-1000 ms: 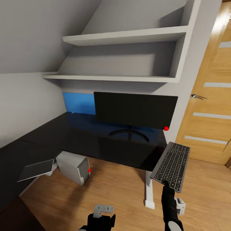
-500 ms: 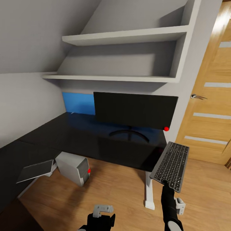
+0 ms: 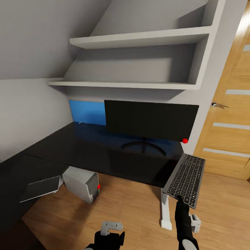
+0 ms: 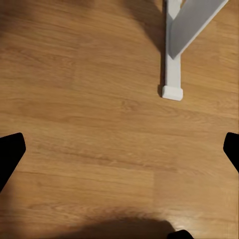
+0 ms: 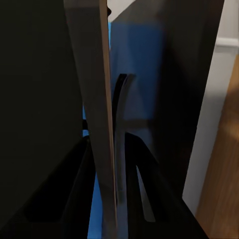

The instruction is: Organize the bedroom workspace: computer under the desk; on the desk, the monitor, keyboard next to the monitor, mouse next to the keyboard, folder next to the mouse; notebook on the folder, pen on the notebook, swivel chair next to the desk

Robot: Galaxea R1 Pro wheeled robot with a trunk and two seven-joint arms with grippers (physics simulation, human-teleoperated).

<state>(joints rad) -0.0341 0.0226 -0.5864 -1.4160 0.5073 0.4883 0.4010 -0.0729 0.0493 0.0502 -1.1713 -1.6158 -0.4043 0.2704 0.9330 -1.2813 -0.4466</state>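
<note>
The monitor (image 3: 151, 119) stands on the black desk (image 3: 86, 151), its screen dark and a red dot at its lower right corner. Off the desk's right end, above the floor, my right gripper (image 3: 180, 200) is shut on the near edge of the keyboard (image 3: 185, 178). The right wrist view shows the keyboard (image 5: 94, 109) edge-on between the fingers (image 5: 74, 199). The light grey computer (image 3: 82, 183) sits on the floor under the desk. Beside it lies a thin flat grey rectangle (image 3: 40, 188), the notebook by its look. My left gripper (image 3: 111, 230) hangs low over the floor, open (image 4: 119, 152) and empty.
A blue wall panel (image 3: 86, 111) sits behind the monitor, with two white shelves (image 3: 139, 38) above. A wooden door (image 3: 231, 121) stands at the right. The desk's white leg (image 3: 166, 211) rests on the wooden floor (image 3: 132, 211); its foot (image 4: 172, 92) lies ahead of the left gripper.
The whole picture has shifted a little to the right and down, so the camera has moved. Both arms keep their pose and the keyboard stays in the right gripper.
</note>
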